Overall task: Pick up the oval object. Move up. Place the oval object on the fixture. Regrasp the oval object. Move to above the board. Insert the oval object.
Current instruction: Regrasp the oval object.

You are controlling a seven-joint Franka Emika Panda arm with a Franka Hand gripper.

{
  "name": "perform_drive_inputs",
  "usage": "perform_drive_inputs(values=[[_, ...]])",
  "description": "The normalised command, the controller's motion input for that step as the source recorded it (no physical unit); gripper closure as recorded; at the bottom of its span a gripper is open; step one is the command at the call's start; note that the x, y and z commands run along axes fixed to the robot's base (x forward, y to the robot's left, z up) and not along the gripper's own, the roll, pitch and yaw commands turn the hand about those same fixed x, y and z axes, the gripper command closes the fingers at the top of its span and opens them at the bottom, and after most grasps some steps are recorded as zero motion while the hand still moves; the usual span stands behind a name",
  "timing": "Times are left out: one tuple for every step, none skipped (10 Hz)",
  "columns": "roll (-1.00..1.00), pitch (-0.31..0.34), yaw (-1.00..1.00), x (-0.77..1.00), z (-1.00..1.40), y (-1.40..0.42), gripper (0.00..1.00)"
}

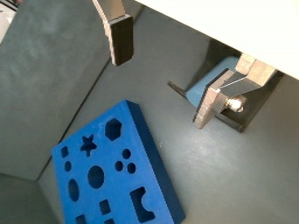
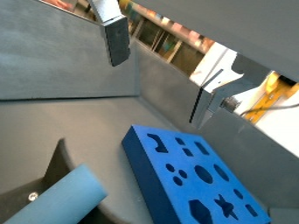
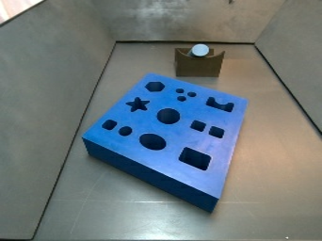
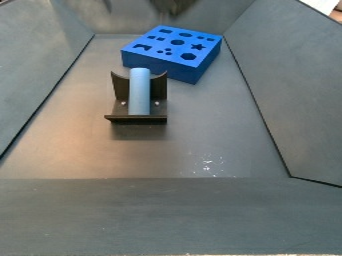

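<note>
We see gripper (image 1: 163, 74) raised high above floor, jaws apart, nothing between fingers (image 1: 118, 39). Oval object (image 4: 138, 89) lies in fixture (image 4: 136, 113) notch, near board (image 4: 175, 49). No readable writing.

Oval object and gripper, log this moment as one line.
oval object: resting in fixture notch | gripper: open, empty, raised above floor | board: holes unfilled

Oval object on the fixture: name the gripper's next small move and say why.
Probably bring the open gripper down over the oval object to regrasp it. The peg lies in the fixture notch, nothing sits between the fingers, and the board holes hold no peg.
</note>
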Motion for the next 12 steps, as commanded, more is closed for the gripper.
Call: perform_drive_inputs(values=[[1.0,0.031,0.02,-0.03,0.05,-0.17,0.0],[1.0,0.036,0.02,0.0,0.04,-0.03,0.0],[1.0,0.037,0.02,0.0,0.03,-0.03,0.0],[1.0,0.032,0.02,-0.01,0.02,-0.04,0.0],[1.0,0.029,0.02,-0.02,0.01,-0.03,0.0],[1.0,0.024,0.02,-0.02,0.01,-0.02,0.0],[1.0,0.018,0.02,-0.02,0.0,-0.02,0.0],[1.0,0.013,0.02,-0.01,0.0,-0.02,0.0],[1.0,0.011,0.02,-0.01,0.01,-0.02,0.0],[1.0,0.012,0.02,-0.02,0.01,-0.02,0.0],[1.0,0.014,0.02,-0.02,0.01,-0.02,0.0],[1.0,0.021,0.03,0.0,0.01,-0.02,0.0]])
